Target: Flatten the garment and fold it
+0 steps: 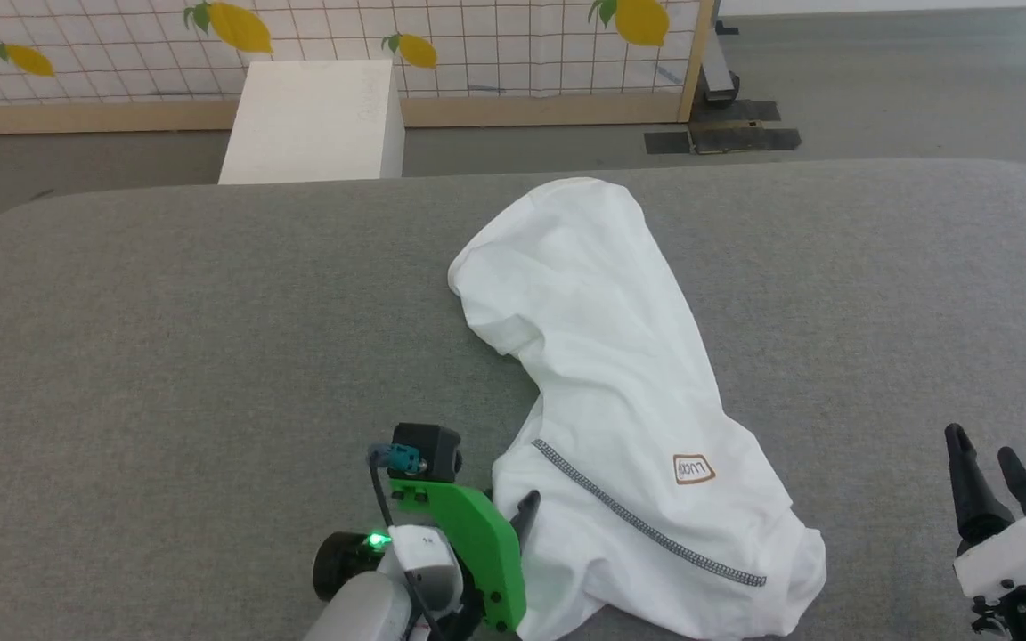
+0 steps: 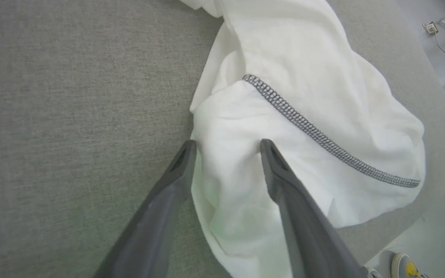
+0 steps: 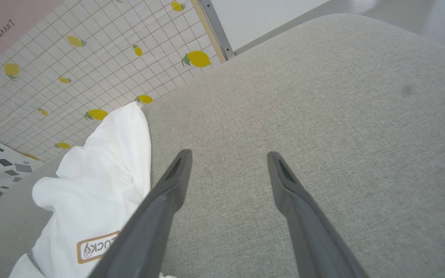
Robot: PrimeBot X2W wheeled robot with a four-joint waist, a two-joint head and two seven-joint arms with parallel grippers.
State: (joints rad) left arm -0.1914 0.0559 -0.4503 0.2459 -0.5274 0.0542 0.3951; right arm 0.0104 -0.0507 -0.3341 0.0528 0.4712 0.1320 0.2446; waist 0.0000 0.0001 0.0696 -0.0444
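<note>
Clearly soft and light, the shirt [image 2: 303,58] wants pinching at its edge, which my left pincer [image 2: 226,144] straddles, apart; right pincer [image 3: 228,156] apart too.

garment [image 1: 602,356]: plain white. seam line [image 1: 647,525] across it: dark grey zigzag stitch. logo patch [image 1: 693,469]: white, brown border, brown lettering. table [image 1: 166,338]: mid grey, fine woven fleck. box [image 1: 313,120]: plain white. wall panel [image 1: 495,44]: white, thin brown grid, scattered yellow lemons with green leaves, pale wood frame. left gripper [image 2: 226,144] and right gripper [image 3: 228,156]: dark grey fingers. bracket [image 1: 477,543] on the left arm: bright green. shoe [image 2: 406,266]: grey with yellow.
</note>
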